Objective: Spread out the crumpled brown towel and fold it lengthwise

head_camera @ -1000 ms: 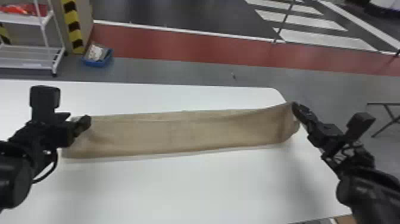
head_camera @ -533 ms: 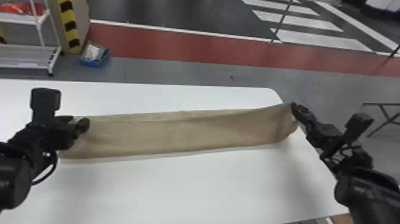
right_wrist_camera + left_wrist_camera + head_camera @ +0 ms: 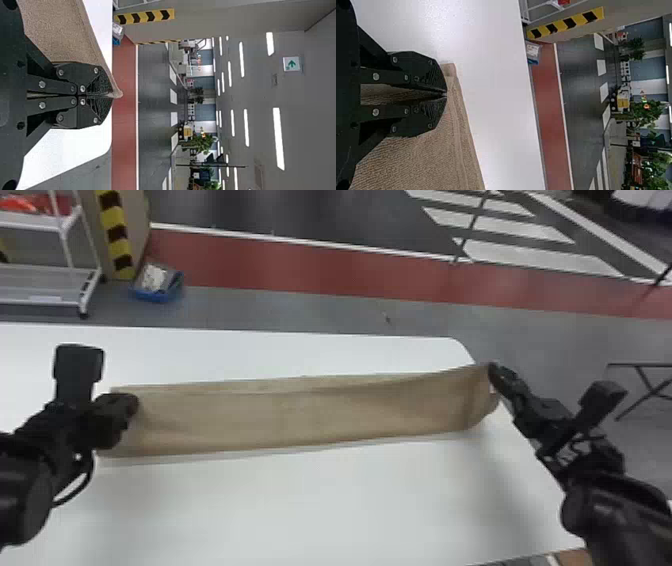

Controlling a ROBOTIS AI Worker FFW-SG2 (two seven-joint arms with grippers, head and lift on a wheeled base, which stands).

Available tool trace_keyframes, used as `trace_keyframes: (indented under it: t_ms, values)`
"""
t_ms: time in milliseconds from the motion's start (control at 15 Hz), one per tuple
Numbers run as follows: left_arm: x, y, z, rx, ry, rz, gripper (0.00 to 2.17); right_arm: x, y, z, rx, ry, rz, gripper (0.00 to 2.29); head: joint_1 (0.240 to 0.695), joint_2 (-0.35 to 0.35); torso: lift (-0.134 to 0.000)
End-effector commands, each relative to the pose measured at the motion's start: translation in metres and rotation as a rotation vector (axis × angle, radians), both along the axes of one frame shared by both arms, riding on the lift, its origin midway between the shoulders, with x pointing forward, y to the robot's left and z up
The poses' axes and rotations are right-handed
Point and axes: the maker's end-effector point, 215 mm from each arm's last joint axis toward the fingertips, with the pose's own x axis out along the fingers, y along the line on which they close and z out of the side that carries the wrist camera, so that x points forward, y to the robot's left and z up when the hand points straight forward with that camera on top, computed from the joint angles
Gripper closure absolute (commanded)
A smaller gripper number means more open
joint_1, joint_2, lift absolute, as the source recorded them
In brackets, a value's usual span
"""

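White tabletop [image 3: 325, 500] lies beneath both claws, with a hall floor of grey, red and dark bands past its far edge. At the left claw [image 3: 131, 405], the two fingers [image 3: 421, 73] are closed together at their tips, clenched on the brown towel [image 3: 310, 415] near its left end; the wrist view shows ribbed cloth and a hemmed edge running on past the fingertips. At the right claw [image 3: 492, 371], the fingers [image 3: 99, 79] are also pressed together, pinching a corner of the towel, a small tuft of cloth poking out just beyond their tips.

Between the claws the towel stretches as one long, narrow band, its broad panel on the near side and a slim, lighter strip showing along the far side. Its right end rises to the right claw and rounds off just below it, close to the table's end. Only soft ripples cross the cloth.

Farther out, beyond the left claw and past the table's far edge, a blue bin [image 3: 157, 294] with pale contents sits on the floor beside a pillar marked with yellow and black tape [image 3: 117, 235]. Left of that pillar is a white rack [image 3: 45, 285] with red items on its upper shelf. Well beyond the right claw, white stripes [image 3: 540, 255] cross the dark floor, and to that claw's right stands a thin-legged frame [image 3: 642, 365].
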Motion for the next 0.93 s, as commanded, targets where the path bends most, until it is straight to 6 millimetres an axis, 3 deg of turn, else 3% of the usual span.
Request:
trace_keyframes:
  t_ms: [0,67,133,400,733,867]
  values:
    - [-0.006,0.002,-0.003,-0.005,0.006,0.007,1.08,0.0,0.0,0.0,0.0,-0.001,0.0,1.53,0.695,-0.274,-0.124]
    - [-0.004,0.0,0.008,-0.015,-0.016,0.005,1.09,0.0,0.0,0.0,0.0,-0.001,0.0,1.53,0.695,-0.274,-0.124]
    - [-0.004,0.0,0.016,-0.021,-0.032,0.006,1.28,0.0,0.0,0.0,0.0,-0.001,0.0,1.53,0.695,-0.274,-0.124]
    - [-0.008,0.009,0.051,-0.074,-0.098,0.033,1.29,0.001,0.001,0.003,-0.001,-0.006,0.002,1.53,0.695,-0.272,-0.124]
    - [-0.022,0.026,0.073,-0.098,-0.132,0.048,1.29,0.003,0.008,0.013,0.012,-0.016,0.014,1.53,0.695,-0.262,-0.124]
    - [-0.031,0.034,0.076,-0.107,-0.136,0.061,1.3,0.01,0.0,0.028,0.012,-0.03,0.005,1.53,0.695,-0.253,-0.124]
